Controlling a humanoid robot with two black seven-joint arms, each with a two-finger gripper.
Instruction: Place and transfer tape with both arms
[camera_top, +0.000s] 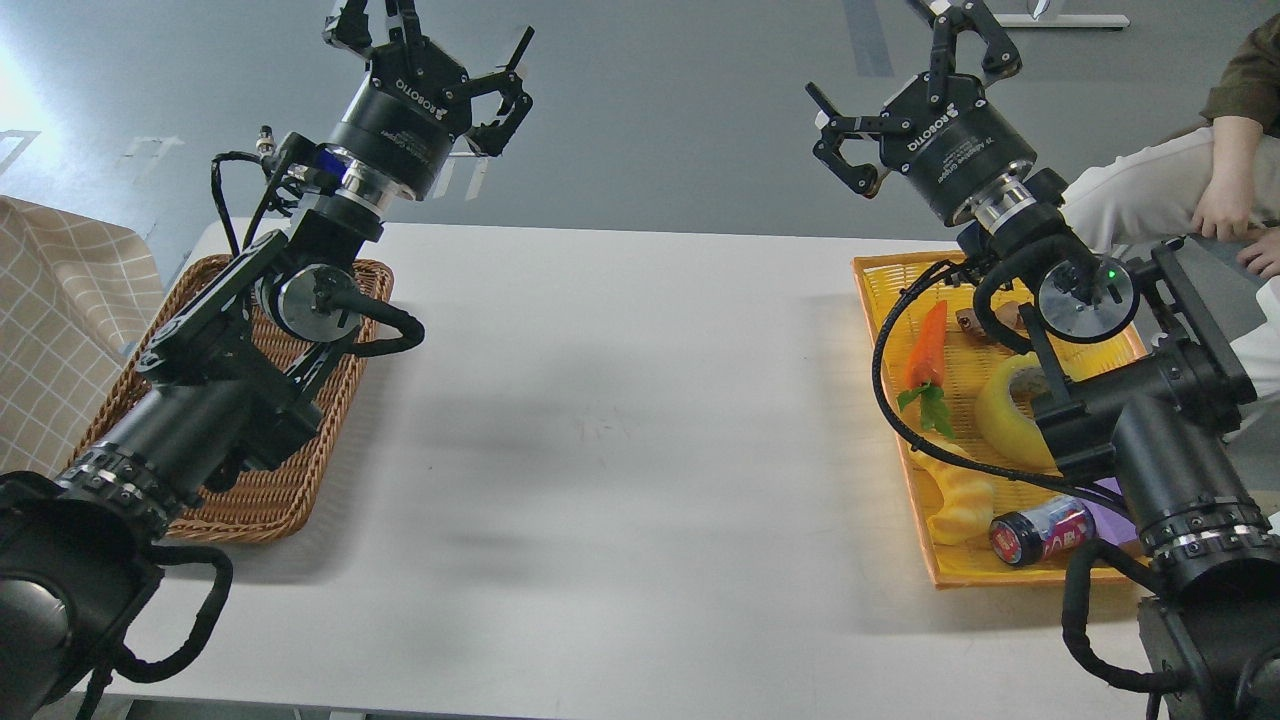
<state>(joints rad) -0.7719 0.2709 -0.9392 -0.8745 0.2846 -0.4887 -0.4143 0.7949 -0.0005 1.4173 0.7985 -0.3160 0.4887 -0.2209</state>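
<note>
The tape (1008, 412), a glossy yellow roll with a pale core, lies in the yellow tray (890, 275) at the right of the table, partly hidden behind my right arm. My right gripper (915, 75) is raised high above the tray's far end, open, its fingers spread and holding nothing. At the far left my left gripper (435, 50) is also raised, above the wicker basket (265, 500), and is open and empty too. Both grippers are well apart from the tape.
The yellow tray also holds a toy carrot (928, 350), a pale yellow croissant toy (960, 505), a dark can (1040, 530) and a small brown item (975, 322). A checked cloth (60, 320) lies at the left edge. A seated person (1190, 190) is at the right.
</note>
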